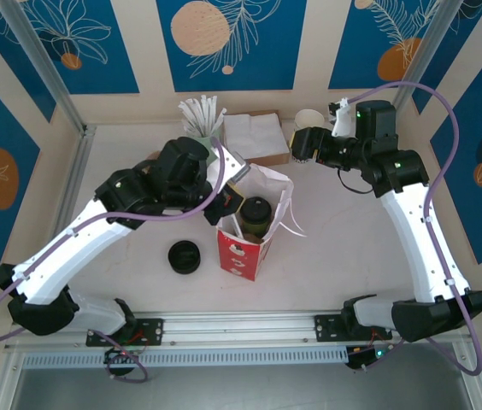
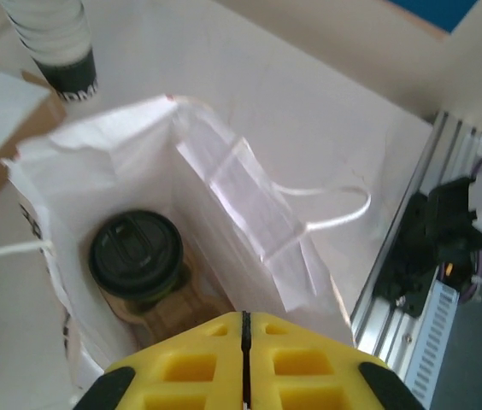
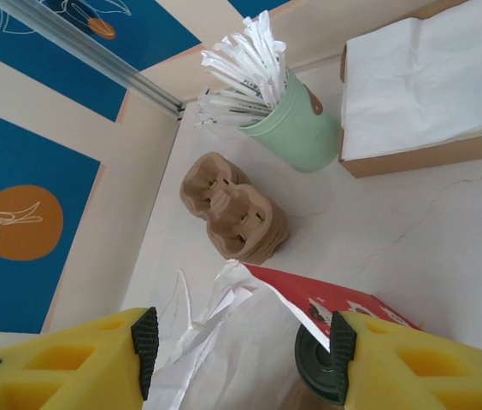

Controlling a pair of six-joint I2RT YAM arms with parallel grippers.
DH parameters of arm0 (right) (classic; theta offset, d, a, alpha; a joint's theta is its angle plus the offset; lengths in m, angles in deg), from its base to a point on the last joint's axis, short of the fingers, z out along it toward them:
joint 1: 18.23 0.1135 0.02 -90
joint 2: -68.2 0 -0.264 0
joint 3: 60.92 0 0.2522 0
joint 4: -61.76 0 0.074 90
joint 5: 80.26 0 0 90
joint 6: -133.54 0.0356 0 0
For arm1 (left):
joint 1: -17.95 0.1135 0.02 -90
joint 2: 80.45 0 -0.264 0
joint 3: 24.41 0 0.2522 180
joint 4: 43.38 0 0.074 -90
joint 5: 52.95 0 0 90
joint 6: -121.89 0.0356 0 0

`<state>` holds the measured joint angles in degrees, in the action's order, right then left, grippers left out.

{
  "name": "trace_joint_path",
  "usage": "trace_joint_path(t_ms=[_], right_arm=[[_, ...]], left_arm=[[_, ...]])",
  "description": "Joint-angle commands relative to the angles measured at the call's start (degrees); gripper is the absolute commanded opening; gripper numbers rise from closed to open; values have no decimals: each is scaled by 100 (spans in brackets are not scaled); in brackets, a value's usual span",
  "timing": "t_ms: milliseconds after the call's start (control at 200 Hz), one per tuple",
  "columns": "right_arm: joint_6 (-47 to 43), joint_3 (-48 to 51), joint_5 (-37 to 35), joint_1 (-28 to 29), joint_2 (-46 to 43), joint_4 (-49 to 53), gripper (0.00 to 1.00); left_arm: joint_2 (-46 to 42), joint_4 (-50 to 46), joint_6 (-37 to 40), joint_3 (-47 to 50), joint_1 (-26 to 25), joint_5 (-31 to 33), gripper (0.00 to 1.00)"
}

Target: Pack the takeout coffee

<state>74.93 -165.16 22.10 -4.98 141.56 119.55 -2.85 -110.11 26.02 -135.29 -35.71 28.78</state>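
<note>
Left gripper (image 2: 243, 346): the yellow fingers are pressing together along a closed seam, gripping nothing. It is hovering just above the near rim of the paper bag (image 2: 249, 196) and looking down at a slant into its open mouth.

Right gripper (image 3: 241, 346): the jaws are standing half open and empty. It is hanging off to the far right of the bag, with the bag's crumpled edge lying below it, untouched.

Takeout coffee (image 2: 134, 254): it is sitting upright inside the bag with its lid on, low in the left part of the interior. It is resting against a brown piece (image 2: 177, 312) that reads as moulded pulp.

Progress (judgement): the main step looks done, since the cup is in and no claw is holding it. What is left is probably lifting the left arm clear. Whether extras are meant to go in, I cannot tell. The bag mouth is gaping open.

Materials:
- Lid: round, glossy black plastic with raised rings. The cup side is showing greenish-dark.
- Bag: thin white paper, creased and slack, with a red printed outer panel (image 1: 239, 252) and thin white handles (image 2: 343, 201).
- Table (image 2: 309, 94): pale, smooth, faintly veined.
- Stack of black lids (image 1: 185, 256): lying near the bag, apart from it.
- Behind: a pale green cup of paper-wrapped straws (image 3: 296, 128), stacked pulp carriers (image 3: 237, 213) and white napkins in a cardboard box (image 3: 429, 77).
</note>
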Motion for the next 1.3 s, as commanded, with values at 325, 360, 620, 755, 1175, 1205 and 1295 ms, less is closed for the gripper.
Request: trace_joint_path(t_ms=[325, 360, 620, 755, 1175, 1205, 1295], right_arm=[[-308, -518, -1095, 307, 923, -191, 58], [-319, -600, -1179, 355, 1028, -201, 58], [-382, -1177, -1534, 661, 1790, -233, 58], [-476, -1479, -1653, 765, 2182, -193, 58], [-670, -1878, -2010, 1003, 2850, -164, 58], [-671, -1877, -2009, 1005, 2863, -176, 58], [-685, -1872, -1987, 1003, 2901, -194, 58]], left_arm=[[-463, 103, -304, 349, -65, 237, 42], [-497, 97, -333, 368, -60, 431, 45], [-208, -127, -516, 454, -65, 1672, 65], [125, -22, -564, 468, -60, 1878, 67], [1051, 86, -880, 282, -47, 3060, 51], [1095, 86, -901, 265, -39, 3134, 49], [1194, 94, -941, 224, -12, 3216, 40]])
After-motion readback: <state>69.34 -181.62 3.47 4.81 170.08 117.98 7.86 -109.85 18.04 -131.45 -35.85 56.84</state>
